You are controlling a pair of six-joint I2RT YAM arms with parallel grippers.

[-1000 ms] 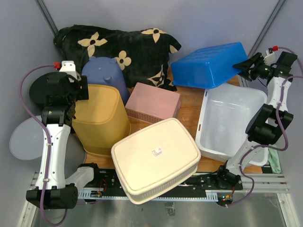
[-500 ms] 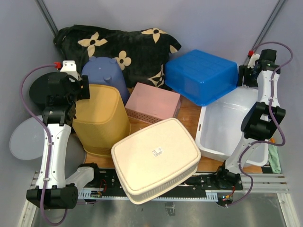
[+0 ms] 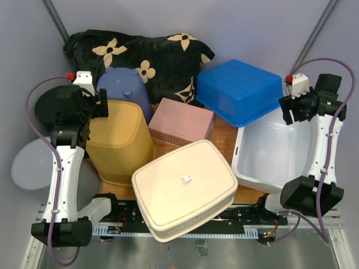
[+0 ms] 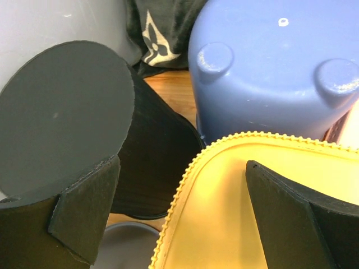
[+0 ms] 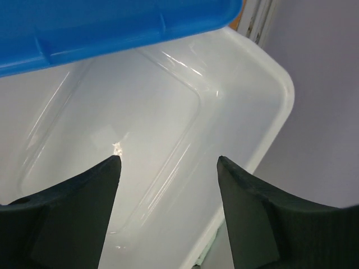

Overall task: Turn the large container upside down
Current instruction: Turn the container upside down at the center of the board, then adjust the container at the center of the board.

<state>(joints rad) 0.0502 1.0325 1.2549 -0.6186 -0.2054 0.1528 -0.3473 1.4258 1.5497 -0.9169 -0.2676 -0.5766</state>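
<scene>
I see the glossy blue plastic bin (image 3: 240, 91) sitting bottom-up at back right, its lip overhanging the smooth translucent tub (image 5: 269, 101). My right gripper (image 5: 168, 162) hangs partly open and empty above that tub. The left gripper (image 4: 180, 163) is spread wide, empty, over the bead-rimmed yellow basket (image 4: 224, 185).

The wooden table (image 3: 225, 136) carries a pink box (image 3: 180, 128) near its middle. Left of the pink box stand a yellow basket (image 3: 119, 140) and a bottom-up blue-violet bucket (image 3: 124, 87), and behind it lies a dark flowered blanket (image 3: 140, 53). To its right are the bottom-up blue container (image 3: 240, 91) and a white tub (image 3: 272, 148), and in front of it is a cream basket (image 3: 184, 188).
</scene>
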